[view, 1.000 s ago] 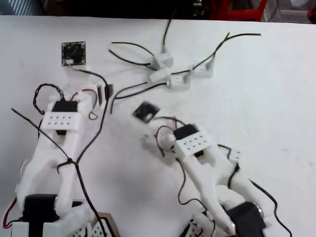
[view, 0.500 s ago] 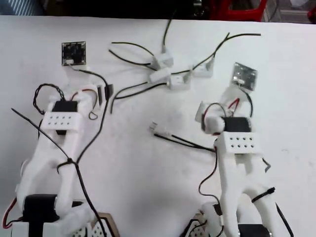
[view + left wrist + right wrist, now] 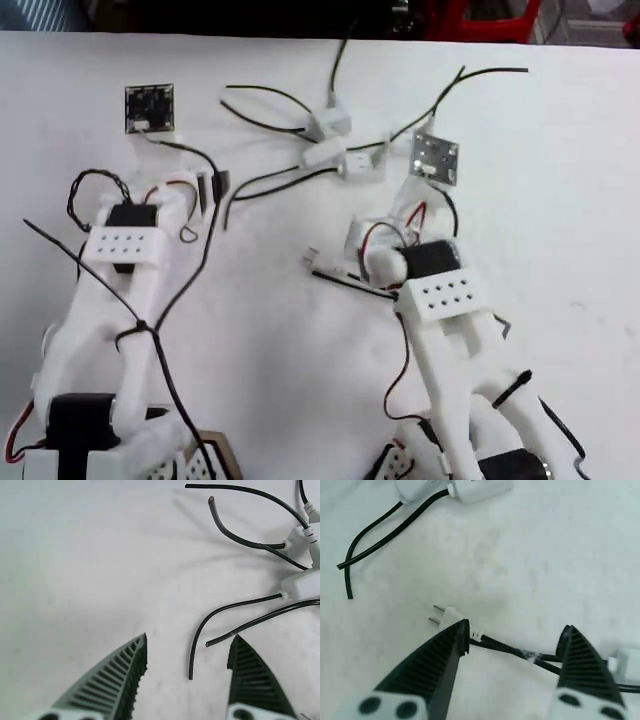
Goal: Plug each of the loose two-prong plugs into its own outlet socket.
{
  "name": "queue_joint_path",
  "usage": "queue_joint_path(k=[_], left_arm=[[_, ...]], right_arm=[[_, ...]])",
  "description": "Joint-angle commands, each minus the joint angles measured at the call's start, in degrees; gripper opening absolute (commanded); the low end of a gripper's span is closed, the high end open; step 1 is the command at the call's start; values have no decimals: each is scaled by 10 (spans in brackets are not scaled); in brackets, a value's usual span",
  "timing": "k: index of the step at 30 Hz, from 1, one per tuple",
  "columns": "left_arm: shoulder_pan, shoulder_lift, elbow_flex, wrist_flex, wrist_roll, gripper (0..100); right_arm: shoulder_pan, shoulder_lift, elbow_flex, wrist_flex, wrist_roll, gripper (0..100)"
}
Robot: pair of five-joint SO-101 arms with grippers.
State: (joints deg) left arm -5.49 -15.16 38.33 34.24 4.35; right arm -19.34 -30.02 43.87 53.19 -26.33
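Observation:
A loose white two-prong plug [image 3: 315, 259] [image 3: 448, 615] lies on the white table [image 3: 560, 200], its black cord [image 3: 510, 651] trailing toward the right arm. My right gripper [image 3: 352, 240] [image 3: 515, 630] is open and hovers just above it, with one fingertip [image 3: 462, 628] beside the plug body. Several white outlet sockets [image 3: 340, 150] with black cords lie farther back. The nearest socket [image 3: 475, 487] is beyond the plug. My left gripper [image 3: 208, 186] [image 3: 189, 639] is open over bare table, with sockets [image 3: 305, 582] off to one side.
Loose black cord ends [image 3: 200, 640] curl on the table between the left gripper and the sockets. Thin black wires [image 3: 160, 300] drape along both arms. The table's far edge [image 3: 300, 36] runs behind the sockets.
The right arm swung from above the plug out to the right, then came back left toward the plug. The left arm stayed still.

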Motion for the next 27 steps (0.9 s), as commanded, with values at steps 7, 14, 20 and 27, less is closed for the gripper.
queue_joint_path(k=[7, 14, 20, 27], left_arm=[[-3, -2, -8, -2, 0, 264], [-3, -2, -8, -2, 0, 264], [-3, -2, -8, -2, 0, 264], [-3, -2, -8, -2, 0, 264]], right_arm=[[-46, 82, -45, 12, -49, 224], [-78, 182, -138, 102, -81, 240], [-84, 247, -205, 162, -102, 240], [-69, 291, -215, 175, -147, 240]])
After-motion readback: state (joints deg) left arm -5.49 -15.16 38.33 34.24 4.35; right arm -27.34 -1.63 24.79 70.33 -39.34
